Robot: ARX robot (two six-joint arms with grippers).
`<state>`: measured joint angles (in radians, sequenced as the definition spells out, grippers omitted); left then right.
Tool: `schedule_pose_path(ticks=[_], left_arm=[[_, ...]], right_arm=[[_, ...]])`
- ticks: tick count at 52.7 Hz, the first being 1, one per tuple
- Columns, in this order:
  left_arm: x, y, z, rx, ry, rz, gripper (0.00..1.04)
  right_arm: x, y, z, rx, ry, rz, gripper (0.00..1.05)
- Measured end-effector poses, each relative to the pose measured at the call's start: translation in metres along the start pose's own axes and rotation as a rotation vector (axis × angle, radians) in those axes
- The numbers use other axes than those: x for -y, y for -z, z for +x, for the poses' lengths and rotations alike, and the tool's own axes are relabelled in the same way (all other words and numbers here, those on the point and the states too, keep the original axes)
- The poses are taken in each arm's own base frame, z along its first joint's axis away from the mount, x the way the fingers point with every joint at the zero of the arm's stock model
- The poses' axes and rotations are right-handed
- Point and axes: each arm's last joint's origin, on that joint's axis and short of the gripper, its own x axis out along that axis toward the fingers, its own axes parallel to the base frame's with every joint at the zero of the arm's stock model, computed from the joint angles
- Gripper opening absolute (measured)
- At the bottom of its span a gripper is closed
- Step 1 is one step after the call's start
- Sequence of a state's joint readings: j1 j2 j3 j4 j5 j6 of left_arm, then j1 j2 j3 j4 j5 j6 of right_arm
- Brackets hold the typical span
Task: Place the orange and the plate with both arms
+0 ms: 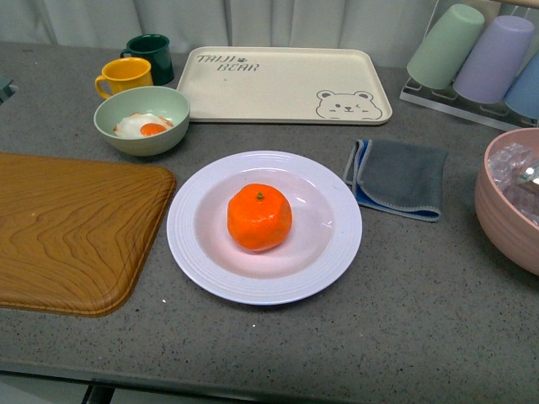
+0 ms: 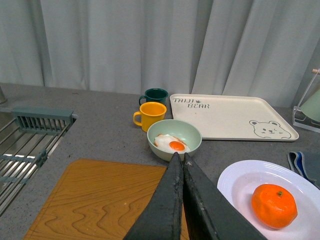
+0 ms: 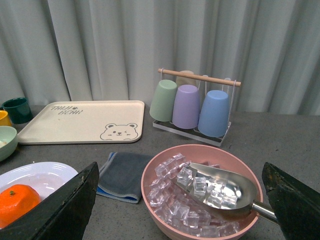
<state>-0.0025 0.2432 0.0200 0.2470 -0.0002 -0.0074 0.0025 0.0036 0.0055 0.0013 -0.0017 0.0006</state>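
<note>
The orange (image 1: 259, 217) sits in the middle of the white ridged plate (image 1: 210, 252) on the grey counter, at the centre of the front view. Both also show in the left wrist view, the orange (image 2: 274, 205) on the plate (image 2: 240, 182), and at the edge of the right wrist view, the orange (image 3: 17, 202) on the plate (image 3: 45, 175). Neither arm shows in the front view. My left gripper (image 2: 180, 157) is shut and empty, above the wooden tray, apart from the plate. My right gripper (image 3: 180, 172) is open and empty, above the pink ice bowl.
A wooden tray (image 1: 67, 227) lies left of the plate. A green bowl with a fried egg (image 1: 141, 119), a yellow mug (image 1: 125, 77), a dark green mug (image 1: 153, 52) and the cream bear tray (image 1: 286, 84) stand behind. A grey cloth (image 1: 400, 177), pink ice bowl (image 1: 509, 198) and cup rack (image 1: 480, 59) stand right.
</note>
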Motion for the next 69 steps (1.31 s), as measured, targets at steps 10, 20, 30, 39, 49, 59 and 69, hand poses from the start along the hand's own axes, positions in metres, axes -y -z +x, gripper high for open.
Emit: schedule_pose_path(ticks=[10,20,30,39,49,59,69], left_arm=[[0.0,0.0,-0.003,0.0,0.0,0.0,0.04],[0.0,0.005,-0.013,-0.035,0.0,0.0,0.04],[0.0,0.003,-0.016,-0.006,0.0,0.0,0.04],[0.0,0.003,-0.016,-0.006,0.0,0.0,0.35],[0.0,0.003,-0.016,-0.006,0.0,0.0,0.8],[0.0,0.003,-0.016,-0.005,-0.001,0.002,0.98],[0.0,0.003,-0.016,-0.005,0.0,0.002,0.98]], right_arm=[[0.0,0.0,0.0,0.0,0.0,0.0,0.95],[0.0,0.0,0.0,0.0,0.0,0.0,0.95],[0.0,0.0,0.0,0.0,0.0,0.0,0.95],[0.0,0.0,0.0,0.0,0.0,0.0,0.95],[0.0,0.0,0.0,0.0,0.0,0.0,0.95],[-0.003,0.001,0.003,-0.081,0.15,-0.165,0.95],[-0.023,-0.005,0.046,-0.252,-0.069,-0.051,0.95]])
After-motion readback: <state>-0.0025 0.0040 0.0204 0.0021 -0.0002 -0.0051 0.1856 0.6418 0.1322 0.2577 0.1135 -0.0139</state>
